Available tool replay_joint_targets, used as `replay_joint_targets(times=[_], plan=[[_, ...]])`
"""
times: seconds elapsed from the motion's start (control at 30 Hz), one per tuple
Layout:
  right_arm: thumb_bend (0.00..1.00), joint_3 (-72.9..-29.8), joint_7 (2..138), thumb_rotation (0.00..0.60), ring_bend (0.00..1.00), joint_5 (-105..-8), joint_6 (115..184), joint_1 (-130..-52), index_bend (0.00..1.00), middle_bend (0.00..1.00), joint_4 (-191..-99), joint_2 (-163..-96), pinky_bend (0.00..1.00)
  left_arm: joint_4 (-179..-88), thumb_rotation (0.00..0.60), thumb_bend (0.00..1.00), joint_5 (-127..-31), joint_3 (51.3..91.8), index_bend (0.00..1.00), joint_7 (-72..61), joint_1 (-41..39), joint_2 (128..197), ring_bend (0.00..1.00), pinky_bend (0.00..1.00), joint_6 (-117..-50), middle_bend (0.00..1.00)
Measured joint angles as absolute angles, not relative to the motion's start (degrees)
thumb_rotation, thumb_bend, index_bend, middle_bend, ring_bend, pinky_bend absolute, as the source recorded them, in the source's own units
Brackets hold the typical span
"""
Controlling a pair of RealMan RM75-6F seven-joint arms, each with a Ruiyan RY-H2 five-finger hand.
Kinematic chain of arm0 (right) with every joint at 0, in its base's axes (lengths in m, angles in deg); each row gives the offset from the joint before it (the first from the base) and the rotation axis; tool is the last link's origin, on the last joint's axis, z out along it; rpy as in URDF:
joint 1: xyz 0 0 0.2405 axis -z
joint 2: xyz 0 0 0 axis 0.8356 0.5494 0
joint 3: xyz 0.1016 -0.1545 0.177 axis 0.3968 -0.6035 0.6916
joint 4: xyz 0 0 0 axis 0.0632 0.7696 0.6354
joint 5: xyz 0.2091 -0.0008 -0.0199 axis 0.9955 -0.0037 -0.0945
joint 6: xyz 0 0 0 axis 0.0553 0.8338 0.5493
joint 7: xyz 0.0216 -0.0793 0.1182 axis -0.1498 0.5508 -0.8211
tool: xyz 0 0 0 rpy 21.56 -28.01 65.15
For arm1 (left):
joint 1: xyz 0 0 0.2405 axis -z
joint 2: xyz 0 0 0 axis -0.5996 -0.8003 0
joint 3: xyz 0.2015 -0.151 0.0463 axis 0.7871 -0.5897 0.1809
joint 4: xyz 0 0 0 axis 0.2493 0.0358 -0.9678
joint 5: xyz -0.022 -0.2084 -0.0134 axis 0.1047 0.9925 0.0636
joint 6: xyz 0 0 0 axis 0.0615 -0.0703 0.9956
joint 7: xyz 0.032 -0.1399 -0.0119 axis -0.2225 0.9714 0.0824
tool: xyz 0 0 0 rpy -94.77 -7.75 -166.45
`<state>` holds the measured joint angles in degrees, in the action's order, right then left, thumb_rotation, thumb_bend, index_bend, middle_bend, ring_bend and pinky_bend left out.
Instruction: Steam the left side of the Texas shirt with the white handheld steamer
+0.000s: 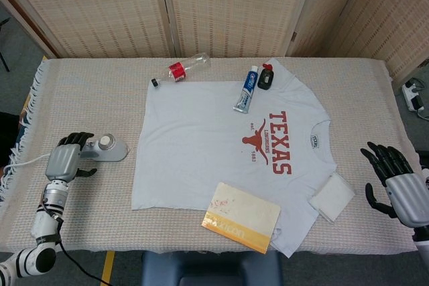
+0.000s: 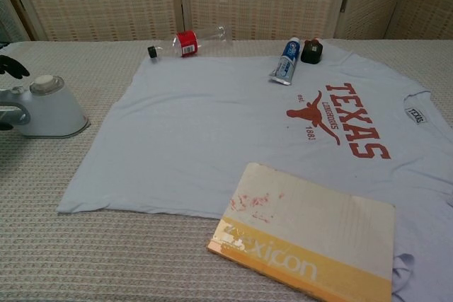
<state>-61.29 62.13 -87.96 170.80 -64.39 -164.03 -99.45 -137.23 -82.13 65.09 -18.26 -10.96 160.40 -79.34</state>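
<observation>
The pale Texas shirt [image 1: 194, 138] lies flat on the table with its collar toward the right; the chest view shows its hem side [image 2: 177, 139]. The white handheld steamer [image 1: 107, 147] lies on the cloth just left of the shirt's hem, also seen in the chest view as the steamer [image 2: 46, 107]. My left hand [image 1: 66, 160] lies over the steamer's handle, with fingers above it and thumb below; a dark fingertip [image 2: 10, 67] still shows a gap above the handle. My right hand [image 1: 395, 185] hovers by the table's right edge, fingers spread, holding nothing.
On the shirt lie a toothpaste tube [image 1: 245, 90], a small dark bottle [image 1: 267, 76], a yellow-and-white booklet [image 1: 241, 217] and a folded white cloth [image 1: 333, 196]. A plastic bottle with a red label [image 1: 186, 67] lies beyond the shirt. The steamer's cord [image 1: 23, 161] trails left.
</observation>
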Motion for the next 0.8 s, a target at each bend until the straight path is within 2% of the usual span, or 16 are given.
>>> replay_joint_targets(times=[0.47, 0.8], plan=[[0.64, -61.31, 62.89, 0.498, 0.00, -87.23, 170.12, -64.07, 0.00, 0.02, -164.41, -99.87, 0.05, -123.89, 0.600, 0.28, -76.79, 63.76, 0.38, -19.72, -6.00, 166.27, 0.28, 0.30, -75.01, 0.38], [0.64, -61.24, 63.45, 0.499, 0.00, -86.62, 169.95, -63.79, 0.00, 0.02, -164.90, -100.08, 0.05, -113.96, 0.600, 0.34, -76.61, 63.75, 0.59, -16.08, -4.31, 171.31, 0.46, 0.42, -73.53, 0.60]])
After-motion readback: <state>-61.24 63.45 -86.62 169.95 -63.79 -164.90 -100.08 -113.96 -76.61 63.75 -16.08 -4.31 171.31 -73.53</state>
